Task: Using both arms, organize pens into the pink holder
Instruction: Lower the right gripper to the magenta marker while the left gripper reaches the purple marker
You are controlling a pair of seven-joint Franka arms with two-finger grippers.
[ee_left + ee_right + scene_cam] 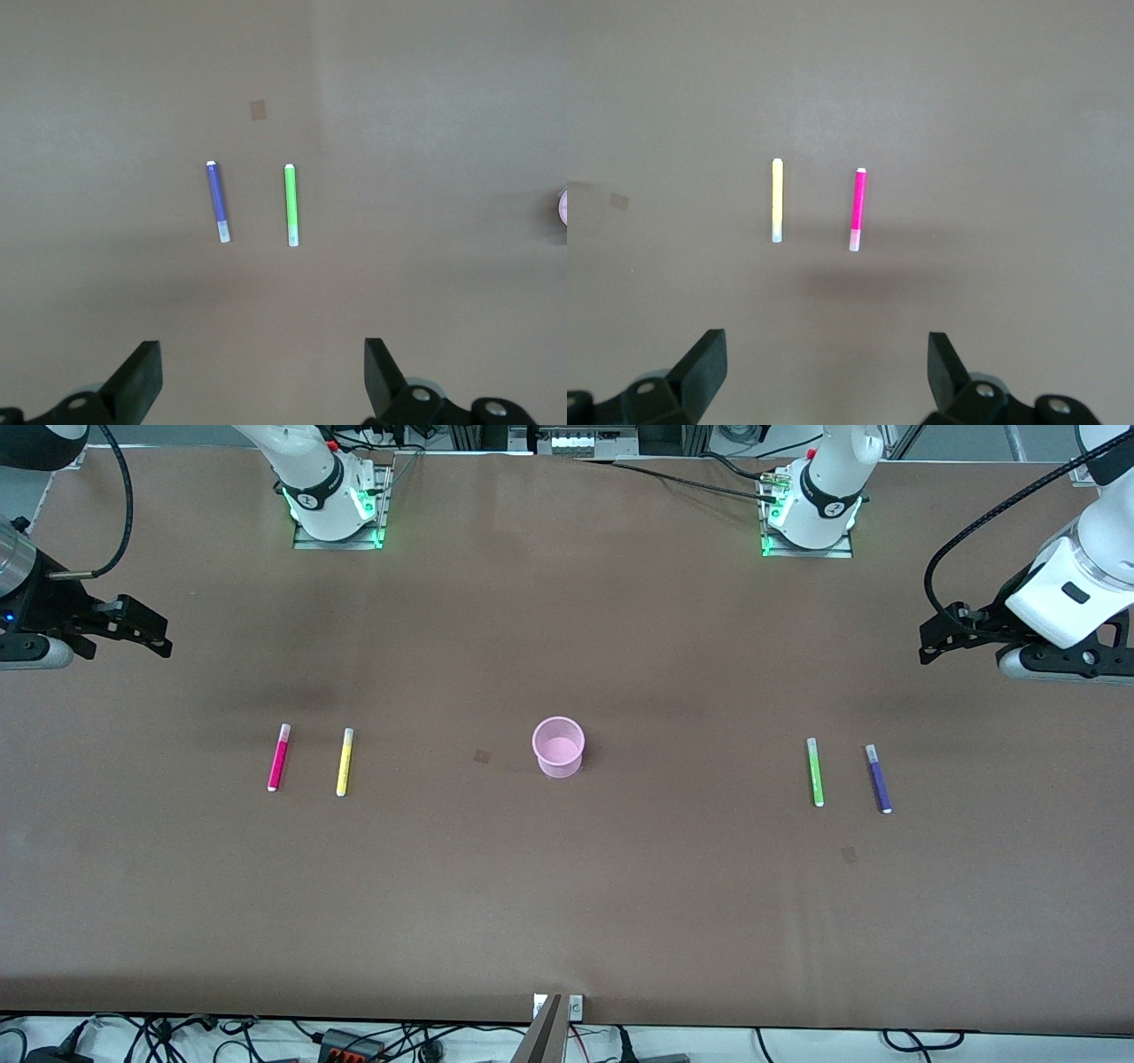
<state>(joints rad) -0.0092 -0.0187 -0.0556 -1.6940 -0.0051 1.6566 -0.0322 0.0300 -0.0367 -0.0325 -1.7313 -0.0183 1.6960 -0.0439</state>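
Note:
The pink holder (pixel 558 746) stands upright and empty at the table's middle. The magenta pen (pixel 279 757) and yellow pen (pixel 345 762) lie side by side toward the right arm's end; both show in the right wrist view, magenta (pixel 857 210) and yellow (pixel 777 200). The light green pen (pixel 815 771) and purple pen (pixel 878 779) lie toward the left arm's end; the left wrist view shows green (pixel 291 204) and purple (pixel 217 200). My right gripper (pixel 155 636) (pixel 826 367) is open and empty, raised over the table's right-arm end. My left gripper (pixel 930 642) (pixel 262 372) is open and empty, raised over the left-arm end.
Both arm bases (pixel 332 500) (pixel 811 509) stand along the table's edge farthest from the front camera. Two small dark marks (pixel 481 756) (pixel 849 855) lie on the brown table. Cables and a power strip (pixel 350 1045) hang off the near edge.

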